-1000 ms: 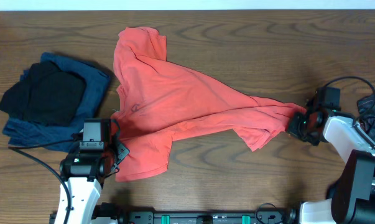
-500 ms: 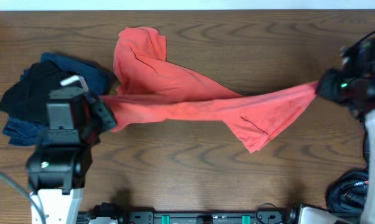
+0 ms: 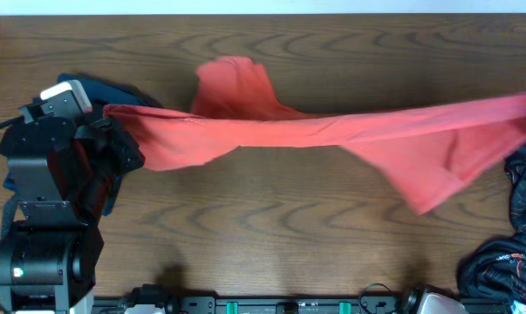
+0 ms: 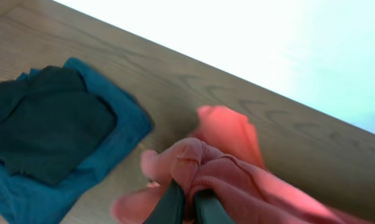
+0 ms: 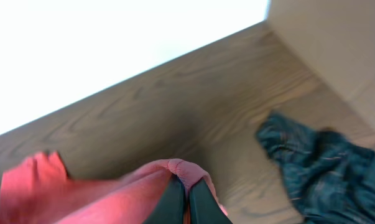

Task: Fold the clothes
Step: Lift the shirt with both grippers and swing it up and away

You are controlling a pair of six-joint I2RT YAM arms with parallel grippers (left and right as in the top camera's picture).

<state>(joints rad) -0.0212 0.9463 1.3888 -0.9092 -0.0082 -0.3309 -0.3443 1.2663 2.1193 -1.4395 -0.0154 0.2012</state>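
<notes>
The coral-red T-shirt (image 3: pixel 332 131) hangs stretched in the air across the table, held at both ends. My left gripper (image 3: pixel 114 118) is shut on its left end, seen bunched between the fingers in the left wrist view (image 4: pixel 188 198). My right gripper is past the right edge of the overhead view; in the right wrist view (image 5: pixel 186 194) it is shut on a fold of the T-shirt (image 5: pixel 112 193). A flap of the shirt (image 3: pixel 232 83) still trails toward the table behind. No lettering or label shows.
A folded stack of navy and black garments (image 4: pixel 50 137) lies at the table's left, partly hidden under my left arm (image 3: pixel 49 201) in the overhead view. A dark plaid garment (image 3: pixel 520 235) lies crumpled at the right edge, also in the right wrist view (image 5: pixel 318 168).
Both grippers rose and pulled apart, lifting the T-shirt off the table and stretching it into a long band. The right gripper left the overhead view.
</notes>
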